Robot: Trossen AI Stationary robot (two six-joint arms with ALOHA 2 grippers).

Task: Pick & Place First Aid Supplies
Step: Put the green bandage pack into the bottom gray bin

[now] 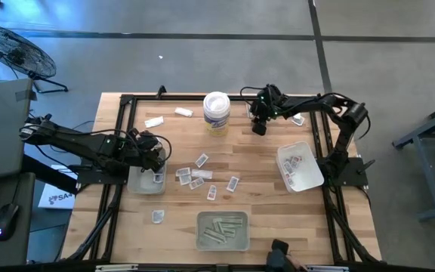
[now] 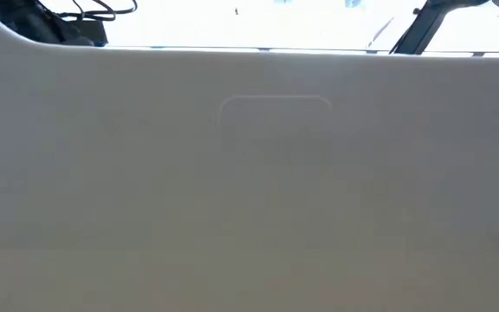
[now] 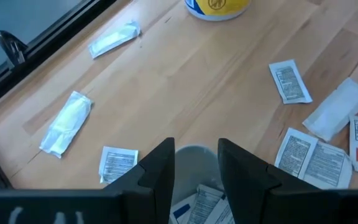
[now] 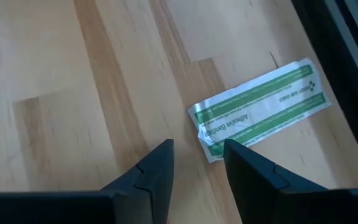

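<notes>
Small white printed packets [image 1: 202, 175] lie flat and scattered on the middle of the wooden table; several also show in the left wrist view [image 3: 309, 155]. My left gripper [image 1: 157, 162] [image 3: 194, 167] hovers open over the left tray [image 1: 146, 181], which has packets in it [image 3: 197, 202]. My right gripper [image 1: 259, 125] [image 4: 197, 163] is open near the far edge, right of the white tub [image 1: 216, 112]. A green-striped bandage wrapper [image 4: 260, 109] lies flat on the wood, its near end between the right gripper's fingertips.
A translucent tray [image 1: 299, 168] with a few packets sits at the right, and another [image 1: 222, 230] holding pale strips sits at the near edge. Two pale strip wrappers [image 3: 67, 121] [image 3: 114, 38] lie toward the far left. A black frame [image 1: 119, 136] borders the table. The low view is blocked by a pale surface.
</notes>
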